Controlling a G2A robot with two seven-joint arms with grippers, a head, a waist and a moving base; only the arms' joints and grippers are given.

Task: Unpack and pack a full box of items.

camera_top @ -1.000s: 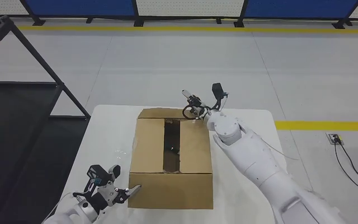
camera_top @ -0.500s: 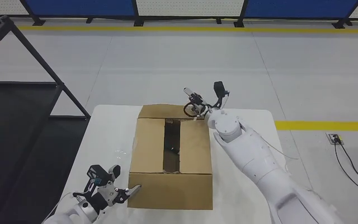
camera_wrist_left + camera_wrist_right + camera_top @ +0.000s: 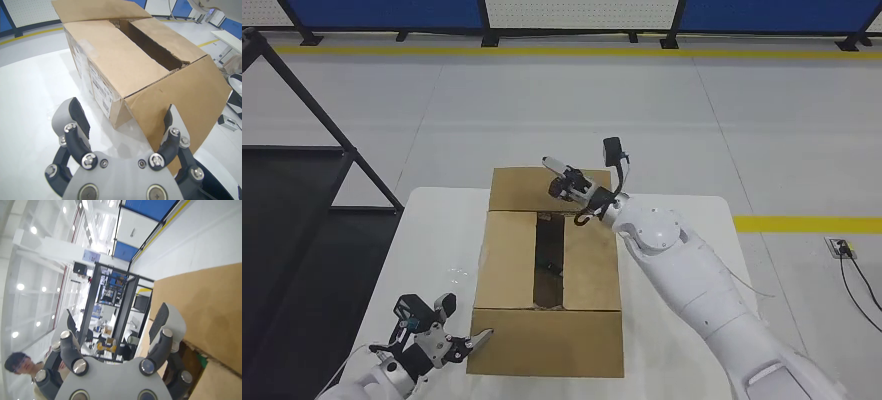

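Top view lets us see a big brown cardboard box (image 3: 507,262) sitting in the middle of the white bench (image 3: 432,240). Its two long top flaps lie nearly flat. Between them a dark gap (image 3: 549,245) runs from 12 o'clock to 6 o'clock. The short flap at the 12 o'clock end (image 3: 517,188) is opened outward, and the short flap at the 6 o'clock end (image 3: 547,345) sticks out too. Down in the gap we see a dark thing with a bit of green (image 3: 553,265). We cannot tell what it is.

The left gripper (image 3: 122,107) sits at about 7 o'clock from the box, low over the bench, near a box corner. Its fingers are spread wide and hold nothing. One finger (image 3: 176,121) is just in front of the 6 o'clock flap, and we cannot tell if it touches. White paper labels (image 3: 100,92) are stuck on the box side that faces 9 o'clock.

The right gripper (image 3: 116,311) is at the 12 o'clock end of the box, by the opened flap. Its fingers are spread apart too, with nothing between them.
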